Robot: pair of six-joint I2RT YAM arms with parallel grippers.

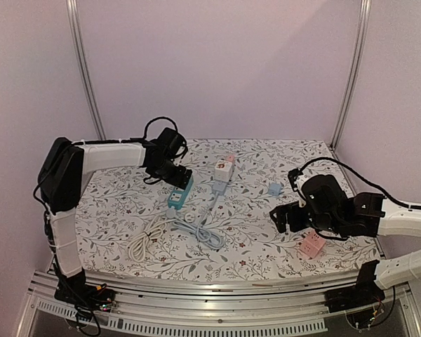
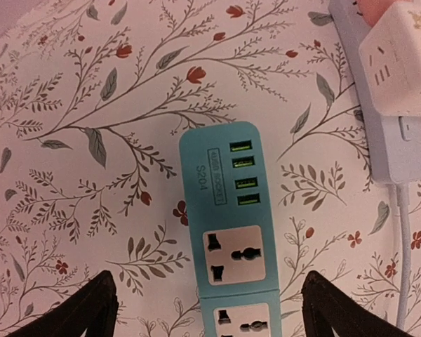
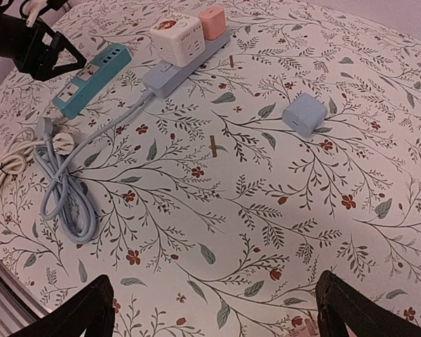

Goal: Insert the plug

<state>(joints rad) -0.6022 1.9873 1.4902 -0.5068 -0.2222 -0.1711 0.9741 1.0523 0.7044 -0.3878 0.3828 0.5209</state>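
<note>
We see L gripper (image 2: 209,309) wide open, teal power strip (image 2: 228,210) lying btwn its fingers. R gripper (image 3: 217,309) wide open too, empty; blue plug (image 3: 303,114) well ahead of it, slightly right

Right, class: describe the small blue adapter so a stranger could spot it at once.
On the floral tablecloth, find the grey-blue power strip carrying a white cube and a pink cube. Right of it lies the pale blue cube adapter. Unlike those it sits alone, plugged into nothing.

Flowered cloth (image 1: 263,158) covered the table, small blue block (image 1: 274,189) lay alone on it, two metal posts (image 1: 84,70) stood against pale walls (image 1: 217,63), metal rail (image 1: 217,303) ran along the near edge.
</note>
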